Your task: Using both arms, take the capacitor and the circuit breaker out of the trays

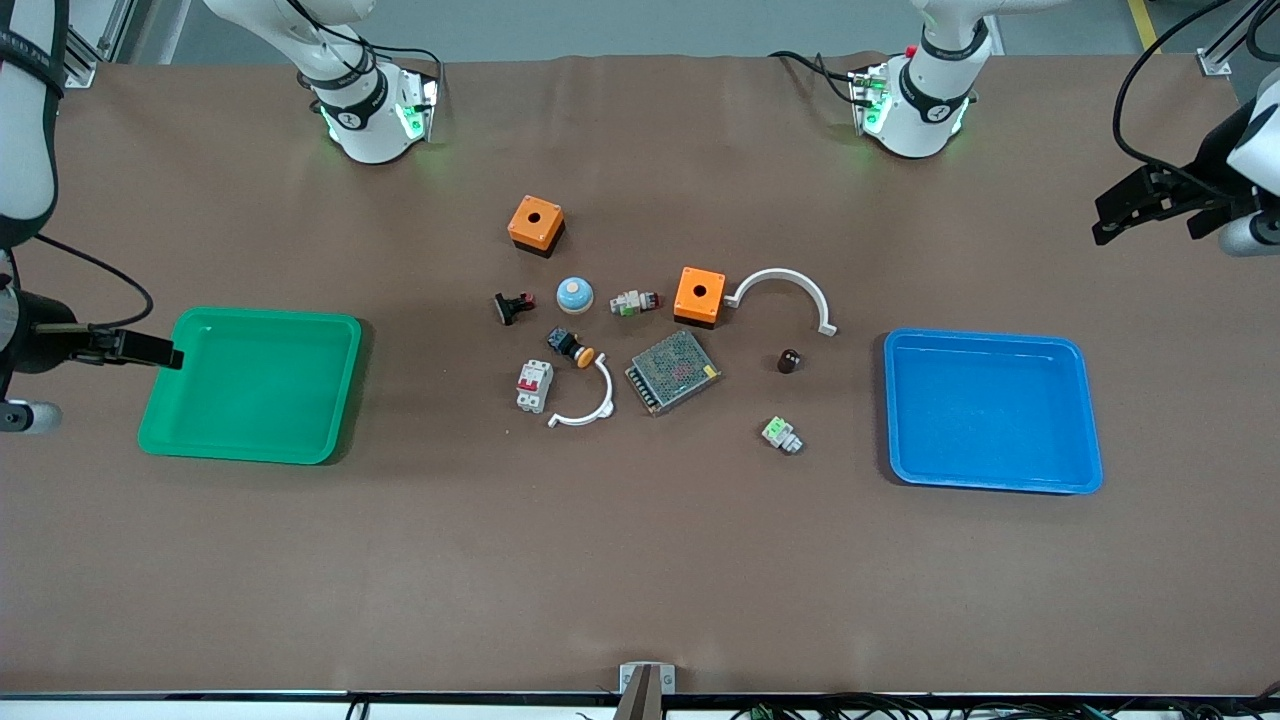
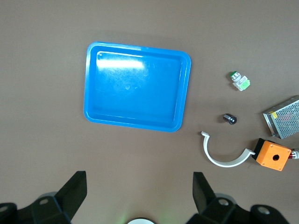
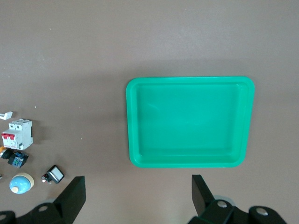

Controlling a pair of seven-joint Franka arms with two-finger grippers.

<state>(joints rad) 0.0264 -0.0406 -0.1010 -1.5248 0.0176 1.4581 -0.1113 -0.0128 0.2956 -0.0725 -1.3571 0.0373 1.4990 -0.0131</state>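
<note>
The capacitor (image 1: 789,361), a tiny dark cylinder, lies on the table between the mesh box and the blue tray (image 1: 990,410); it also shows in the left wrist view (image 2: 230,118). The breaker (image 1: 534,385), white with red levers, lies in the middle cluster on the side toward the green tray (image 1: 250,385); it also shows in the right wrist view (image 3: 17,134). My left gripper (image 1: 1105,228) hangs open and empty over the left arm's end of the table (image 2: 139,186). My right gripper (image 1: 168,355) hangs open and empty over the green tray's outer edge (image 3: 138,189).
Both trays hold nothing. The cluster holds two orange boxes (image 1: 536,224) (image 1: 699,295), a mesh power supply (image 1: 673,371), two white arcs (image 1: 785,290) (image 1: 590,400), a green-and-white connector (image 1: 781,434), a blue dome (image 1: 575,293), a black-and-red part (image 1: 512,306) and an orange-capped button (image 1: 570,347).
</note>
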